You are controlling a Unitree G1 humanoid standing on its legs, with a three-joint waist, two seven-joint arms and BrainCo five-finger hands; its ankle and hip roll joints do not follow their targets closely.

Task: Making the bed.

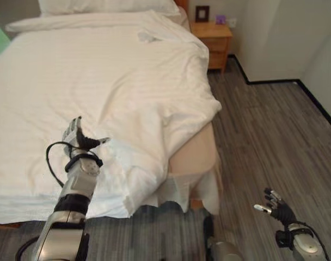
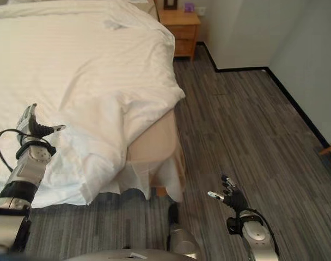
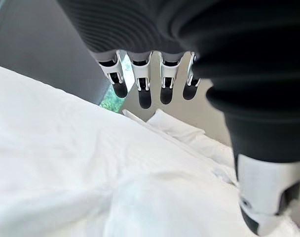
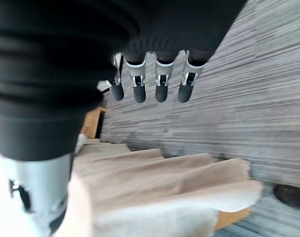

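Observation:
A white duvet point(image 1: 94, 92) covers the bed, rumpled and folded back at the near right corner, where the beige mattress corner point(image 1: 195, 155) and a white bed skirt point(image 1: 179, 190) show. A white pillow point(image 1: 108, 5) lies at the head. My left hand point(image 1: 78, 138) hovers over the duvet near the foot edge, open with fingers point(image 3: 140, 91) straight and holding nothing. My right hand point(image 2: 233, 198) hangs low over the floor to the right of the bed, open and relaxed, its fingers point(image 4: 160, 84) straight.
A wooden nightstand point(image 1: 214, 43) stands beside the head of the bed, with a dark frame point(image 1: 202, 13) on it. Grey wood-pattern floor point(image 1: 274, 136) runs along the bed's right side up to white walls with a dark skirting point(image 1: 274, 81).

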